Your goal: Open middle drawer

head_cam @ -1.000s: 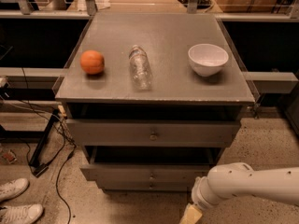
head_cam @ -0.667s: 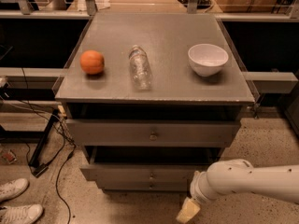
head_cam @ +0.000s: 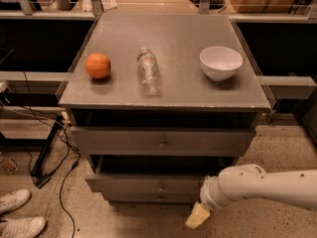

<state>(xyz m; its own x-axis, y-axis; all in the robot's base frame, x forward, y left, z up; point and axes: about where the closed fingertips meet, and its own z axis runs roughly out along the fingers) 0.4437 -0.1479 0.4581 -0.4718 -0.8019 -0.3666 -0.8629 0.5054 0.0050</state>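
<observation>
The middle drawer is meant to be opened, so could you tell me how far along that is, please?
Done: the middle drawer is already pulled out, its dark inside showing. In hand: the gripper hangs low, below and to the right of the drawer's knob, holding nothing and well apart from the knob. Left: little or nothing; the drawer already stands open.

Robot lab, floor cables [head_cam: 62, 190], pincer [head_cam: 197, 216] low right

Gripper [head_cam: 198, 216] low, right of middle drawer [head_cam: 129, 183] front; orange [head_cam: 98, 66], bottle [head_cam: 149, 71], bowl [head_cam: 221, 62] on cabinet top [head_cam: 173, 33].
</observation>
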